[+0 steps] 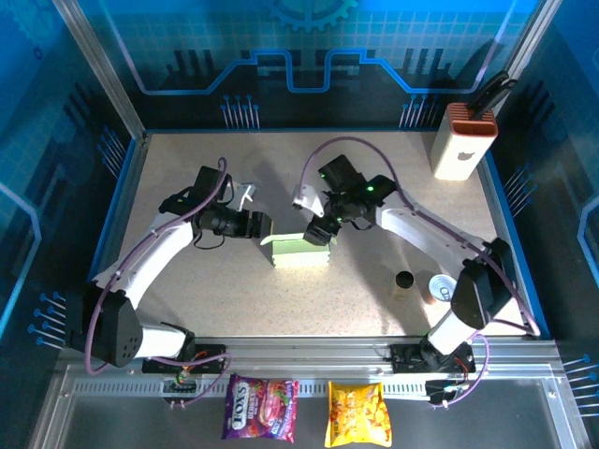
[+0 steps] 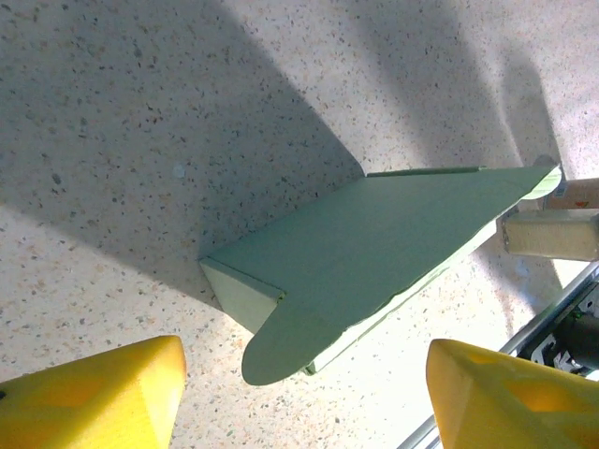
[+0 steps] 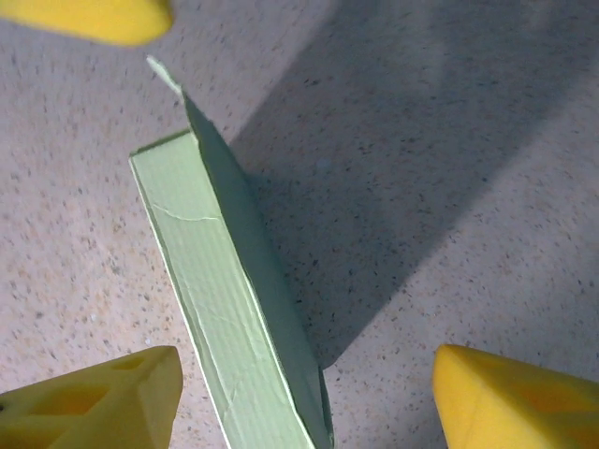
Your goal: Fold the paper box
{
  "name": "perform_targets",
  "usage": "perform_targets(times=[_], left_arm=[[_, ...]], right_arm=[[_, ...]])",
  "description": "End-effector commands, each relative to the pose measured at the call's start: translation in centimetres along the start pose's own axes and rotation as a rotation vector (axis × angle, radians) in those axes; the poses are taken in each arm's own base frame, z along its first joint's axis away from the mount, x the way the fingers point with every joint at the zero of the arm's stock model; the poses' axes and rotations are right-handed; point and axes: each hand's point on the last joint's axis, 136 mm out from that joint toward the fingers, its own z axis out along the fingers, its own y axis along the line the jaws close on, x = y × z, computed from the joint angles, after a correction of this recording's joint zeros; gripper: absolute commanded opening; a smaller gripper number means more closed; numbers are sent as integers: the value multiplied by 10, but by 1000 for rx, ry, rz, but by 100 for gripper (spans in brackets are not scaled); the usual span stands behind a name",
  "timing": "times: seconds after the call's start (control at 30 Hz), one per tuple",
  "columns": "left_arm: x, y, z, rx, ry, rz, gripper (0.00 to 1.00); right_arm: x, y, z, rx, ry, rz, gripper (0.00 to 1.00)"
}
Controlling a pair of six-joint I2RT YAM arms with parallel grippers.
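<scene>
1. Paper box (image 1: 301, 251) sits mid-table (image 1: 187, 178), between both claws. Base looks formed; lid flap (image 2: 374, 234) stands raised, rounded tab (image 2: 281, 346) free.
2. Left claw (image 1: 265, 224): fingers wide, box just ahead, nothing held.
3. Right claw (image 3: 307, 354): wide too, over the box's long edge, no contact visible.
4. Step in hand, I'd say: close the lid. Brace the base with one claw, push the flap down near its crease, and steer the tab inside.
5. Thin card: press slowly or a wall buckles.

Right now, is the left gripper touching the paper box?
Apart. In the left wrist view, bare table shows between each yellow fingertip of the left gripper and the paper box lying ahead of its open jaws.
</scene>
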Motion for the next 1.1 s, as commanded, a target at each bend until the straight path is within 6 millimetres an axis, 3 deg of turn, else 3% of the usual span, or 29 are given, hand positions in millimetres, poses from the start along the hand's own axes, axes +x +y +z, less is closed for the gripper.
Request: perform_targets(times=[0.0, 0.13, 0.3, 0.5, 1.07], left_arm=[[10, -8, 0, 49, 18, 2, 72], [22, -10, 7, 57, 60, 25, 73], [28, -6, 17, 33, 97, 37, 72], [31, -6, 30, 35, 136, 44, 69], [39, 0, 46, 22, 198, 44, 43]], right_arm=[[10, -3, -6, -2, -37, 267, 69], [30, -11, -12, 30, -38, 418, 70], [49, -18, -9, 39, -33, 445, 71], [48, -16, 5, -37, -25, 441, 66], [50, -8, 21, -88, 14, 387, 36]])
